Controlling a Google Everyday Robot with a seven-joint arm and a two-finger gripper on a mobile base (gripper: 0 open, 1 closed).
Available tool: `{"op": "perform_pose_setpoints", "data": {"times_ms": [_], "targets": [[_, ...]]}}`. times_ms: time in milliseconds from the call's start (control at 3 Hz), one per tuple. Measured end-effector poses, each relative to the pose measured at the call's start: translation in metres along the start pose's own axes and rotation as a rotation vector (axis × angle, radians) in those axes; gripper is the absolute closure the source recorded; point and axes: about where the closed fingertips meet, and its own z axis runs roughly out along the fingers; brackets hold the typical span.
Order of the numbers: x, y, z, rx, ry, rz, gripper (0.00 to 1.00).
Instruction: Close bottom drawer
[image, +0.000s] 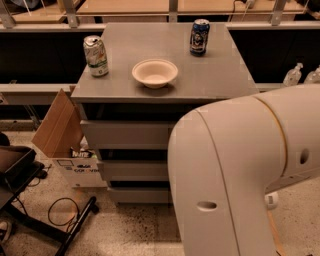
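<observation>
Bending across the bottom drawer (140, 195), the arm (235, 170) hides its claw; grip cannot be told.

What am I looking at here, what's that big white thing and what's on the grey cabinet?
The big white shape is a robot's arm, seen close up by the one camera, which looks down at the grey cabinet. Its gripper, the jaws that grasp, is out of view, so nothing can be seen held. On top stand a green-and-white can, a dark can and a pale bowl. The bottom drawer, which it should close, is the lowest grey front, partly hidden behind the arm. A cardboard box sits beside the cabinet.
</observation>
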Motion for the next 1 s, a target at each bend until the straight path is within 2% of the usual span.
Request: {"op": "perform_pose_setpoints", "data": {"times_ms": [333,667,1000], "targets": [[0.036,-0.006,-0.014,0.019,0.070,0.028,1.00],[0.038,-0.008,-0.015,0.019,0.068,0.034,1.00],[0.054,-0.029,-0.018,0.012,0.045,0.088,1.00]]}}
